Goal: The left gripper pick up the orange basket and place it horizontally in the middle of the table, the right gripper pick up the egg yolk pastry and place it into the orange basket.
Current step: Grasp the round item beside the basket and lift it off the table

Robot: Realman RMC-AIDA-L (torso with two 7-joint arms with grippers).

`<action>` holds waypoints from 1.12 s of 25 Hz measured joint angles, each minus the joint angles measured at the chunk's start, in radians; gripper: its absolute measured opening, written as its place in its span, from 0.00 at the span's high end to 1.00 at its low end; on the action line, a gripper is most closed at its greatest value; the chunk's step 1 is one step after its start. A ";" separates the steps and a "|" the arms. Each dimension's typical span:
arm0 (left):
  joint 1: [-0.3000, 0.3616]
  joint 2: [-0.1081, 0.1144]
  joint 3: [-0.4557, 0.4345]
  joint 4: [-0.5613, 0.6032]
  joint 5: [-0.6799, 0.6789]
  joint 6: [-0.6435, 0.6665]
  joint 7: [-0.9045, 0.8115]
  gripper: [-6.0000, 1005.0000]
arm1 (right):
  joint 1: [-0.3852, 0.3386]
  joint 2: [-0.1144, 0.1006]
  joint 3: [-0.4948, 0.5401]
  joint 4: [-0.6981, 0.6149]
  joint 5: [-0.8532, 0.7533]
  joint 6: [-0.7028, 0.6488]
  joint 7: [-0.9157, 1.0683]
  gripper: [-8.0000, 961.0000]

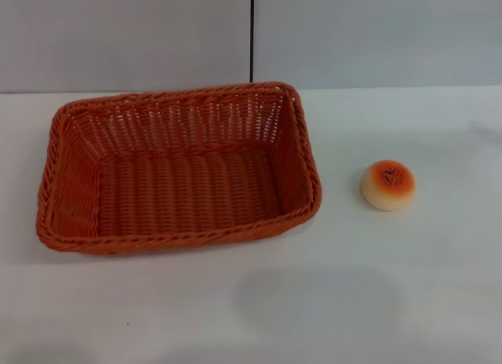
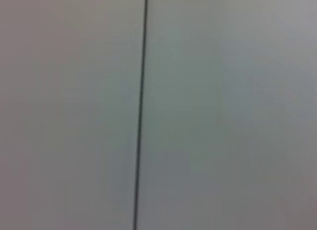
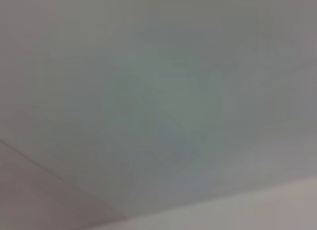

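The orange basket (image 1: pixel 176 169) lies lengthwise across the white table (image 1: pixel 259 309), left of centre in the head view, and holds nothing. To its right, a short gap away, the egg yolk pastry (image 1: pixel 388 185) sits upright on the tabletop with its glazed top up. Neither the left gripper nor the right gripper shows in any view. The left wrist view shows only a grey wall, the right one also a strip of the white table.
A grey wall (image 1: pixel 376 34) stands behind the table, with a dark vertical seam (image 1: pixel 252 34) above the basket; the same seam (image 2: pixel 141 111) crosses the left wrist view. Bare tabletop lies in front of the basket and around the pastry.
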 joint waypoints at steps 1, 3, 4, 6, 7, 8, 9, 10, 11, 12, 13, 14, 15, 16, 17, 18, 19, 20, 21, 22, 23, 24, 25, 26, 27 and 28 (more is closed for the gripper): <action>0.002 0.000 -0.008 -0.020 0.000 0.002 0.027 0.29 | 0.011 -0.004 -0.017 0.003 -0.031 0.006 0.040 0.31; 0.005 0.000 -0.012 -0.047 -0.001 0.003 0.065 0.29 | 0.029 -0.008 -0.066 0.017 -0.088 0.011 0.100 0.31; 0.005 0.000 -0.013 -0.070 0.000 -0.001 0.088 0.29 | 0.044 -0.009 -0.120 0.042 -0.127 0.015 0.144 0.31; 0.004 0.000 -0.013 -0.079 0.001 -0.005 0.092 0.29 | 0.052 -0.009 -0.141 0.059 -0.134 0.018 0.161 0.31; 0.003 0.000 -0.013 -0.083 0.002 -0.008 0.095 0.29 | 0.061 -0.009 -0.158 0.080 -0.134 0.023 0.176 0.31; 0.003 0.000 -0.013 -0.086 0.003 -0.014 0.097 0.29 | 0.074 -0.009 -0.164 0.104 -0.131 0.028 0.188 0.31; 0.005 0.000 -0.014 -0.090 0.002 -0.027 0.098 0.29 | 0.094 -0.007 -0.168 0.140 -0.129 0.033 0.197 0.31; 0.005 0.000 -0.014 -0.090 0.002 -0.027 0.098 0.29 | 0.094 -0.007 -0.168 0.140 -0.129 0.033 0.197 0.31; 0.008 0.000 -0.016 -0.094 0.002 -0.032 0.099 0.29 | 0.104 -0.006 -0.169 0.161 -0.129 0.031 0.199 0.31; 0.011 0.000 -0.017 -0.097 0.002 -0.035 0.099 0.29 | 0.113 -0.003 -0.171 0.183 -0.129 0.027 0.201 0.31; 0.011 0.000 -0.017 -0.097 0.002 -0.035 0.099 0.29 | 0.124 -0.001 -0.172 0.212 -0.129 0.014 0.201 0.31; 0.016 0.001 -0.019 -0.101 0.004 -0.038 0.099 0.29 | 0.145 0.002 -0.174 0.276 -0.130 -0.011 0.198 0.31; 0.025 0.001 -0.021 -0.102 0.007 -0.045 0.099 0.29 | 0.145 0.002 -0.174 0.276 -0.130 -0.011 0.198 0.31; 0.030 0.001 -0.022 -0.104 0.007 -0.053 0.099 0.29 | 0.157 0.003 -0.175 0.310 -0.130 -0.025 0.194 0.31; 0.032 0.001 -0.022 -0.106 0.007 -0.059 0.099 0.29 | 0.166 0.003 -0.179 0.341 -0.132 -0.040 0.190 0.31; 0.034 0.001 -0.021 -0.109 0.008 -0.068 0.099 0.29 | 0.174 0.003 -0.186 0.367 -0.134 -0.054 0.186 0.31; 0.035 0.001 -0.020 -0.112 0.009 -0.076 0.099 0.29 | 0.189 0.001 -0.208 0.426 -0.136 -0.090 0.180 0.31; 0.035 0.002 -0.019 -0.115 0.010 -0.084 0.100 0.29 | 0.189 0.001 -0.208 0.426 -0.136 -0.090 0.180 0.31; 0.035 0.002 -0.018 -0.115 0.010 -0.089 0.102 0.29 | 0.195 0.000 -0.217 0.447 -0.136 -0.102 0.179 0.31; 0.035 0.002 -0.018 -0.116 0.011 -0.092 0.104 0.29 | 0.201 -0.001 -0.223 0.467 -0.136 -0.113 0.179 0.31; 0.036 0.003 -0.017 -0.115 0.011 -0.094 0.107 0.29 | 0.206 -0.001 -0.226 0.482 -0.136 -0.121 0.179 0.31; 0.036 0.003 -0.019 -0.113 0.011 -0.099 0.110 0.29 | 0.216 0.000 -0.231 0.498 -0.141 -0.127 0.182 0.31; 0.036 0.003 -0.019 -0.113 0.011 -0.099 0.110 0.29 | 0.216 0.000 -0.231 0.498 -0.141 -0.127 0.182 0.31; 0.036 0.003 -0.020 -0.111 0.012 -0.102 0.111 0.29 | 0.218 0.001 -0.234 0.499 -0.143 -0.127 0.190 0.31; 0.035 0.003 -0.021 -0.110 0.012 -0.106 0.111 0.29 | 0.219 0.002 -0.238 0.499 -0.144 -0.127 0.198 0.31; 0.033 0.004 -0.022 -0.109 0.012 -0.109 0.111 0.29 | 0.219 0.003 -0.241 0.498 -0.144 -0.127 0.207 0.31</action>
